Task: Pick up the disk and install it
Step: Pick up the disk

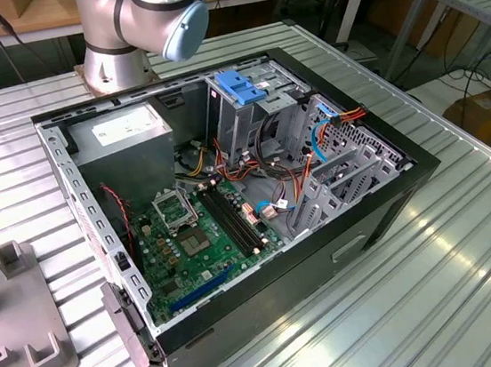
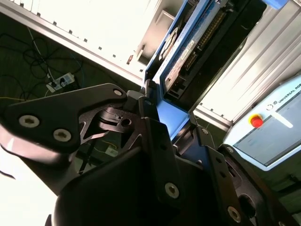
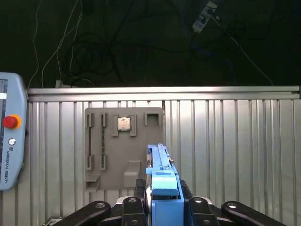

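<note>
Ribbed metal makes up the table (image 1: 437,285) in the exterior view. An open computer case (image 1: 229,194) lies on it, and my arm (image 1: 144,17) rises at the case's far side. In the second wrist view my gripper (image 2: 171,110) is closed on the disk (image 2: 181,56), its blue frame pinched between my 2 fingers. In the first wrist view the disk stands edge-on in that grip, over a grey plate (image 3: 122,146) on the table, with a control pendant (image 3: 9,141) beside the plate.

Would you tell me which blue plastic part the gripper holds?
The bright blue carrier framing the labelled metal disk; the blue handle block sits atop the computer's cage.
</note>
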{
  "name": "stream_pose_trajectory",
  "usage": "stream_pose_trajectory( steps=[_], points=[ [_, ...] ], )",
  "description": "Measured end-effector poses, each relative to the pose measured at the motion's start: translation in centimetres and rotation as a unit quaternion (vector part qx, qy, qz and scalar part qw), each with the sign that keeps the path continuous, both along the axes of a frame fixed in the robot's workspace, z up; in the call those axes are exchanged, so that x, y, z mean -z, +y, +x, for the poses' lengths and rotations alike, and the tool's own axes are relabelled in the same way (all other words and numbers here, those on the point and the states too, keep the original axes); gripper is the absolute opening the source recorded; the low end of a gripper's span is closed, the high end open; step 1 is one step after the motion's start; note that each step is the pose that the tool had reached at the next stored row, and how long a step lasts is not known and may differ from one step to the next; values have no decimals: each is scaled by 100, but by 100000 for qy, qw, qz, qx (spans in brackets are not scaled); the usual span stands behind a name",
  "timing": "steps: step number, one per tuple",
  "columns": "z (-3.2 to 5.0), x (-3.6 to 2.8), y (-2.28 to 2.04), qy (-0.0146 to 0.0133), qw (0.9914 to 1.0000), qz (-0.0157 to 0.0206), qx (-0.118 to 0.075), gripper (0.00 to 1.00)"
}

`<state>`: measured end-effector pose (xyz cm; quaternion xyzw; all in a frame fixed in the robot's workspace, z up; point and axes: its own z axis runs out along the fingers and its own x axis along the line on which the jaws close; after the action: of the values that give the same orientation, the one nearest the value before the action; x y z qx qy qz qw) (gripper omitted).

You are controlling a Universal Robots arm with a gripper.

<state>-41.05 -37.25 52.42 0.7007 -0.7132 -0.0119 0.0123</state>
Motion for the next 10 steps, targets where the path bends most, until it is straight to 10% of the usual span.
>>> stream_pose_trajectory(
  steps=[10],
  points=[
    [330, 0, 0, -5, 100000, 0, 2, 37]
  ],
)
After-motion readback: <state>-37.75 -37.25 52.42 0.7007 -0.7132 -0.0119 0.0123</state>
